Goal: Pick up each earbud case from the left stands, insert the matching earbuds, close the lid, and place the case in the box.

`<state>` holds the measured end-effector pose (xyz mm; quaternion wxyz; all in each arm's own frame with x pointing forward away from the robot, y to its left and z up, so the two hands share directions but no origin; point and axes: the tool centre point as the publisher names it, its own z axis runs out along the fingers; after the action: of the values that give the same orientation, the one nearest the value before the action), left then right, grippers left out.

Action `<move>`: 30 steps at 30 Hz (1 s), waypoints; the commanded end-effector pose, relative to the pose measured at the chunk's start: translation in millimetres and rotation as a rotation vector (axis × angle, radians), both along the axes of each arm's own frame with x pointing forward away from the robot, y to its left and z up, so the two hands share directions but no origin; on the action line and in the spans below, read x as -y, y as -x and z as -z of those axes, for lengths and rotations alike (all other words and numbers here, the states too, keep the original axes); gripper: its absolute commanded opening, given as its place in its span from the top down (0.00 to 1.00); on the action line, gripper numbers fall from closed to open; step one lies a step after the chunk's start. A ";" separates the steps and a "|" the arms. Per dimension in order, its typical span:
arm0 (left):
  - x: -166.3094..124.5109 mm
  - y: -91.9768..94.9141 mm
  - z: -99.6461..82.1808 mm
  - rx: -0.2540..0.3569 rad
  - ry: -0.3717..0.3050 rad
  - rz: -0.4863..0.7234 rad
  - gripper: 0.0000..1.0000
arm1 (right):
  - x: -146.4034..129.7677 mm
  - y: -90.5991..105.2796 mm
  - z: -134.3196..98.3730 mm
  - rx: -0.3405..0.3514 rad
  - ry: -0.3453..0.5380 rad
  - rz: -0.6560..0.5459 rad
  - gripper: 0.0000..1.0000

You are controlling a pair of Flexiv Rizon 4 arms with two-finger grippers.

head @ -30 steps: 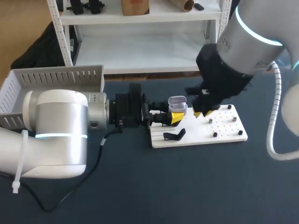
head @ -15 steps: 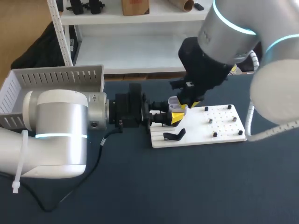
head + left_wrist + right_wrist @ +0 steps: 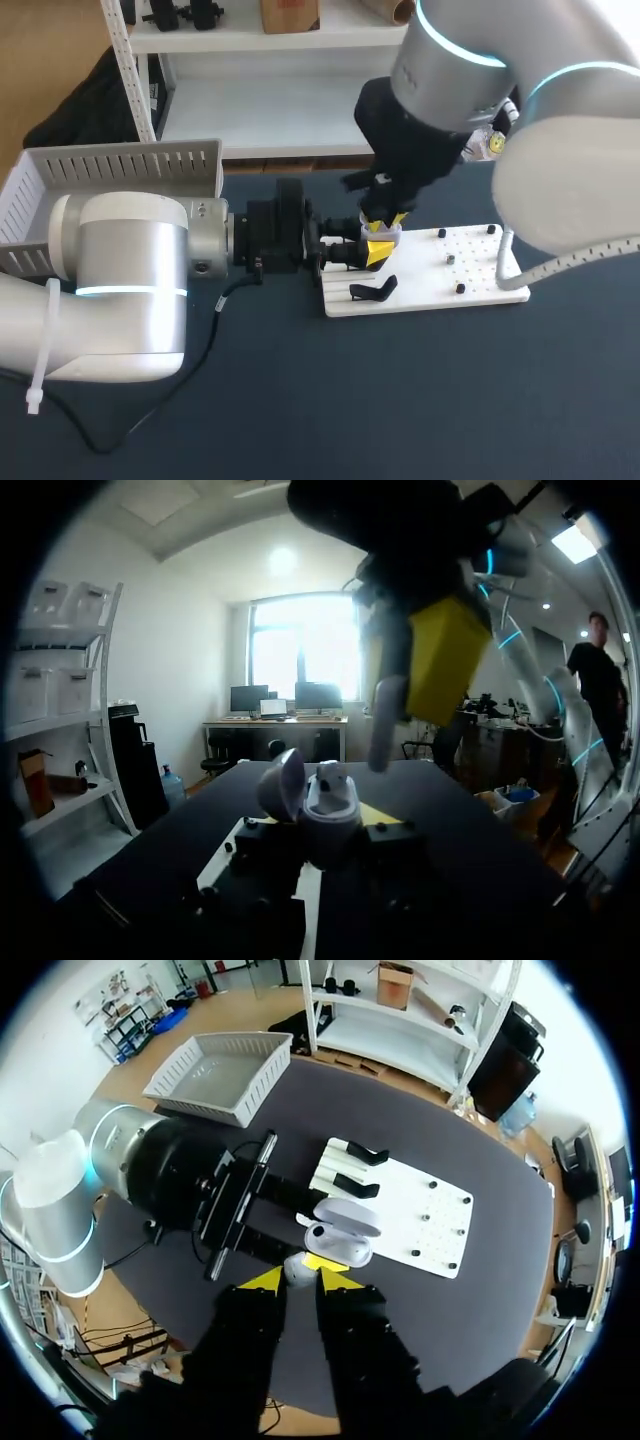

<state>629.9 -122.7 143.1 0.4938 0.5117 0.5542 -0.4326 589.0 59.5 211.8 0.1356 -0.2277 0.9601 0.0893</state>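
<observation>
Left arm (image 3: 120, 290) lies level over the table (image 3: 300, 400), left gripper (image 3: 375, 251) clamped on the open case (image 3: 328, 805) above the board (image 3: 480, 282). Right arm (image 3: 460, 60) points down, right gripper (image 3: 298, 1278) pinching an earbud (image 3: 297, 1267) just above the case.

Right arm (image 3: 470, 60) covers most of the earbud case (image 3: 390, 235) in head view.

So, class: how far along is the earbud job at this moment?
Done: the case sits in the left gripper, lid open. In hand: the right gripper holds an earbud just above the case. Left: seat it, close the lid, and put the case in the box, which shows no case yet.
</observation>
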 end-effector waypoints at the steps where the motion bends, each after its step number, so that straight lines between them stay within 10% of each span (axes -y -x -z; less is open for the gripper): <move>1: -0.3 0.4 1.3 0.003 0.005 -0.002 1.00 | -6.0 -1.0 2.9 0.013 0.009 -0.002 1.00; 30: -0.3 0.4 1.3 0.003 0.005 -0.002 1.00 | -1.1 -8.8 9.5 0.011 0.041 -0.034 1.00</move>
<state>629.9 -122.7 143.1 0.4938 0.5117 0.5542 -0.4326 593.4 57.8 203.1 0.1389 -0.2461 0.9566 0.0709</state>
